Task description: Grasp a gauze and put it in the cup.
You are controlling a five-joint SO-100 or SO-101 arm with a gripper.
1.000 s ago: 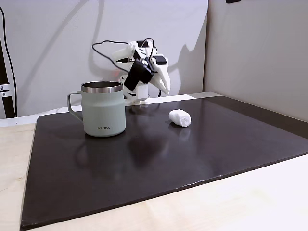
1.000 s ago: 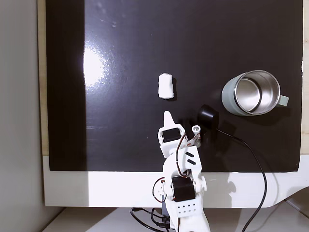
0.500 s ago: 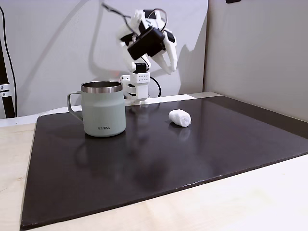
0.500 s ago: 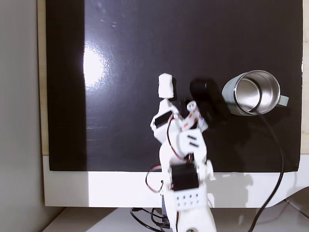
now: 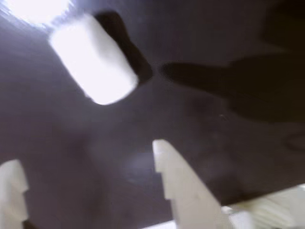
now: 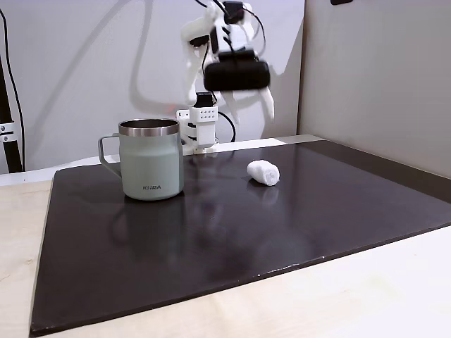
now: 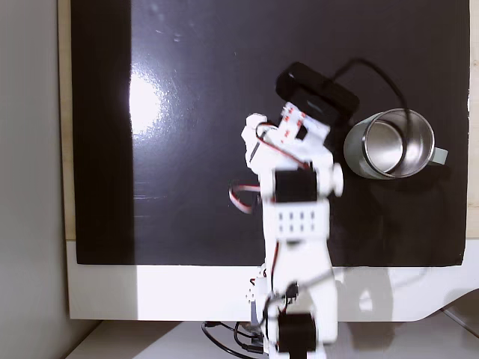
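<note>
One gauze [image 6: 263, 172] lies on its side on the dark mat [image 6: 232, 232], toward the mat's far edge in the low fixed view and about midway along that edge, with nothing touching it. One cup [image 6: 151, 158] stands upright on the same mat, well apart from the roll and to its left in that view, handle pointing toward the mat's left edge; in the top-down fixed view the cup [image 7: 391, 143] sits near the mat's right edge and its steel inside holds nothing. One arm reaches out from the white base [image 7: 150, 288] at the mat's near edge in that view. Its gripper [image 6: 250, 111] hangs high above the mat, over the stretch between cup and roll, fingers spread and holding nothing. In the wrist view the two white fingers [image 5: 183, 188] stand apart at the bottom of the frame, and the gauze [image 5: 94, 59] shows blurred at upper left, lying on the mat [image 5: 228, 143] clear of both fingers.
</note>
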